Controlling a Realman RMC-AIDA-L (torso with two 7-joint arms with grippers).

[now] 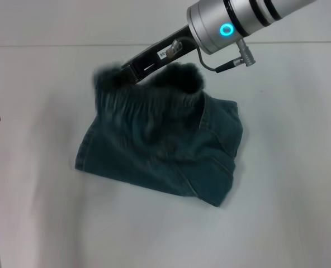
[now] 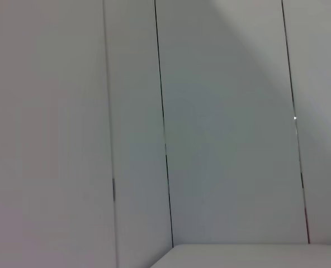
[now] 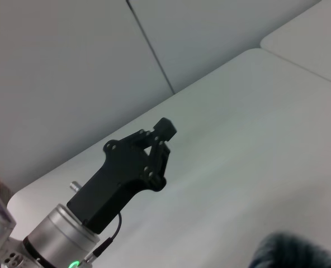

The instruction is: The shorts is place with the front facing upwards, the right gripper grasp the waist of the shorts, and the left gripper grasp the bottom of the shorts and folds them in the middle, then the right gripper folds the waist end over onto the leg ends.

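Denim shorts, blue-green, lie folded at the middle of our white table, ruffled waist lifted at the far edge. Our right gripper is clamped onto that waistband. Our left gripper idles at the table's left edge, fingers closed, holding nothing.

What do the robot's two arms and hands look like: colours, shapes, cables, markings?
The slim black right hand has a small white label; its silver cylindrical wrist bears black bands, a cyan ring light and a black cable. The black left hand joins a silver wrist with a green light and thin cable.
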